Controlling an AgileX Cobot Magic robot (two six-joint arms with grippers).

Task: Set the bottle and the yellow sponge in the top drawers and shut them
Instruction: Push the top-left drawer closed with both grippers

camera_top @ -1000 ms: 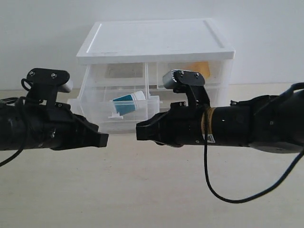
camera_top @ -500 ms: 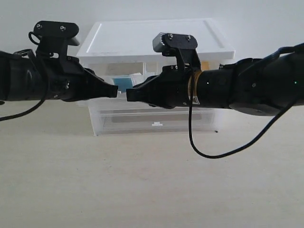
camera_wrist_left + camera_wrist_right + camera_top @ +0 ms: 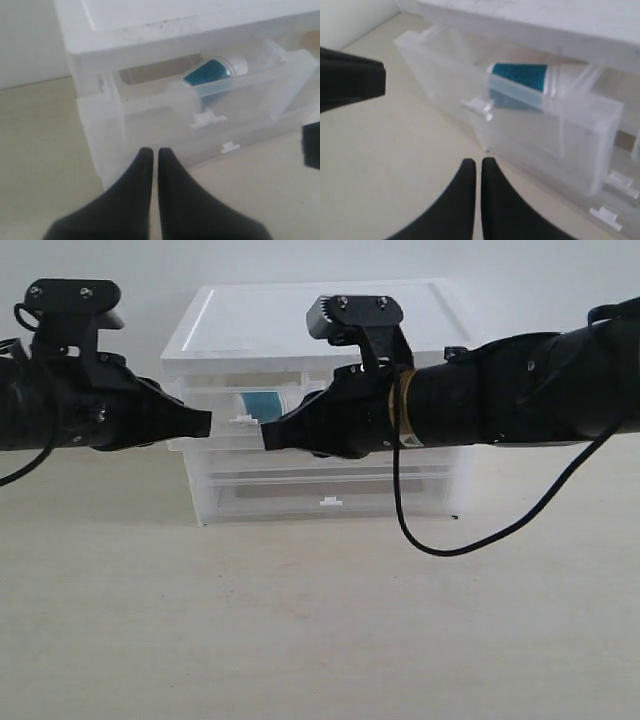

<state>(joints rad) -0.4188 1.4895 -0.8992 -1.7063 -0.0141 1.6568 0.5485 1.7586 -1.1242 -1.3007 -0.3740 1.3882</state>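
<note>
Exterior view, centre right: the right arm [image 3: 500, 390] hides the upper right front of the cabinet [image 3: 320, 330]. At centre, the bottle [image 3: 262, 404] shows only partly, blurred through plastic.

low front exterior, wrists seemingly near drawer [image 3: 165, 112]

A pale beige table [image 3: 300, 640] with a matte, even top fills the lower half of the exterior view, running back to a light wall across the upper part of the frame. One thing stands directly on it: a plastic cabinet [image 3: 330, 502] with a white top and translucent front, upright at upper centre, its base flat on the surface near the table's far edge. A tiny dark speck [image 3: 455, 517] lies on the table just beside the cabinet's lower right corner.
</note>
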